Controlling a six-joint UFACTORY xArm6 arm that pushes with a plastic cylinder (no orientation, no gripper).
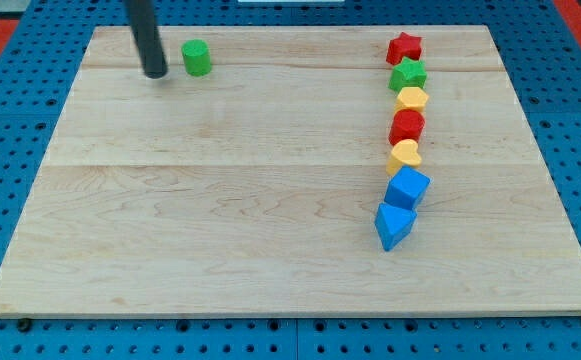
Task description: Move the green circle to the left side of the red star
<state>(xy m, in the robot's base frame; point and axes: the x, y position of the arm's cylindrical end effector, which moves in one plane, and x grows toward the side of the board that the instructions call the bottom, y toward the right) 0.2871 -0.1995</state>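
The green circle (197, 57) sits near the view's top left of the wooden board (220, 200). The red star (404, 47) sits near the view's top right, far to the right of the green circle. My tip (155, 73) rests on the board just left of the green circle, with a small gap between them.
Below the red star a column of blocks runs down the view's right: a green star (408, 74), a yellow hexagon (411, 99), a red block (407, 126), a yellow heart (404, 155), a blue cube (407, 187) and a blue triangle (393, 225).
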